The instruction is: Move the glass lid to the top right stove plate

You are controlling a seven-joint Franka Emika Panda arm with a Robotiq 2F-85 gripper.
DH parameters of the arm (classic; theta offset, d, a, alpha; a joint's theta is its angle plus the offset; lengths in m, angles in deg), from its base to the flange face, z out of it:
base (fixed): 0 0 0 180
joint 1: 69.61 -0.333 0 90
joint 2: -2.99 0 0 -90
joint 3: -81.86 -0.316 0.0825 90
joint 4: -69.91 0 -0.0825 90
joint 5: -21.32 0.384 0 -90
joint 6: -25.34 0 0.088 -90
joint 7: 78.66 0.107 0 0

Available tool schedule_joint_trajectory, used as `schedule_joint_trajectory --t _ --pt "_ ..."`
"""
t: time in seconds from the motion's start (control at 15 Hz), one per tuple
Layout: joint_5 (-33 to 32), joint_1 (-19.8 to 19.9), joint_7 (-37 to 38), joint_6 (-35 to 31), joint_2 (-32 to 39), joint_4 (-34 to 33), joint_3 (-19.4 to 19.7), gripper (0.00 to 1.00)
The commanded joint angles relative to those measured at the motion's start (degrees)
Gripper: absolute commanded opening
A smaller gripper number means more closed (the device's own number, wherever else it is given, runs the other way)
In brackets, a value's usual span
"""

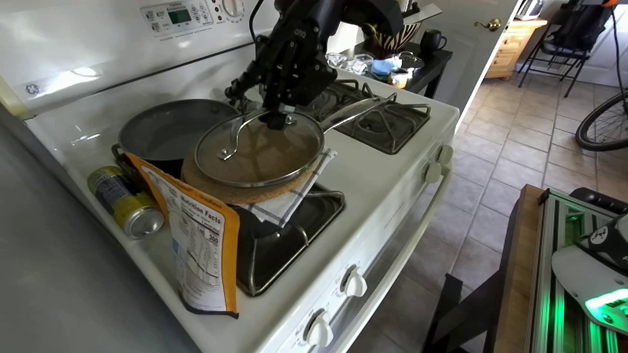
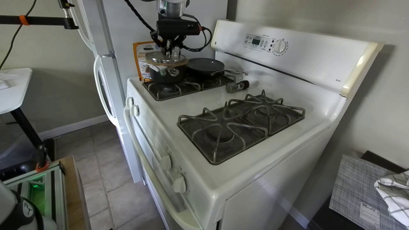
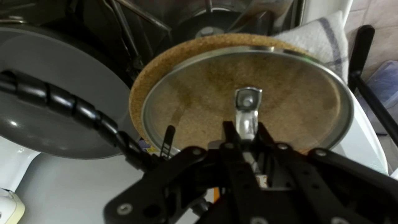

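seen from the front of the stove (image 2: pixel 198 100), the glass lid (image 1: pixel 260 152) is at near left, over the cork disc (image 1: pixel 221 191) that covers a dark pot (image 2: pixel 159 76); whether the rim rests on the cork or hangs just above it, i cannot tell. the gripper (image 3: pixel 246 126) points down over the middle of the lid. the arched metal handle (image 3: pixel 248 101) runs roughly left to right, and the fingers (image 3: pixel 229 132) stand on its near and far sides, drawn in to about its own breadth; they look to me to have hold of it, across its long axis.

what the coming move turns on is a diagonal: the far right stove plate (image 2: pixel 265 111) lies well to the right and closer to the control panel (image 2: pixel 265 43). i'd judge that a lift comes first, then a long carry rightward with a smaller shift to the far side. the frying pan (image 1: pixel 169 130) sits just beside the lid on that far side, and a small jar (image 2: pixel 237 86) lies between pan and plate, so drifting far too soon or too low could knock either. pinched this way, the lid may rock, its left or right edge dipping.
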Motion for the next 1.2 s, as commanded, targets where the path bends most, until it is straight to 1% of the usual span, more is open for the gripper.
schedule_joint_trajectory --t 0.0,0.33,0.6,0.87,1.13 --pt "0.87 0.86 2.91 -0.49 -2.30 0.66 -0.97 0.03" --pt "1.08 0.76 5.65 -2.17 -3.74 0.97 -0.75 0.03" --pt "0.49 2.46 12.37 -7.61 -6.00 3.03 0.82 0.03" --pt "1.61 5.80 16.67 -9.42 -8.48 5.59 4.65 0.03" --pt "-1.97 9.45 23.62 -11.27 -10.57 9.28 8.36 0.03"
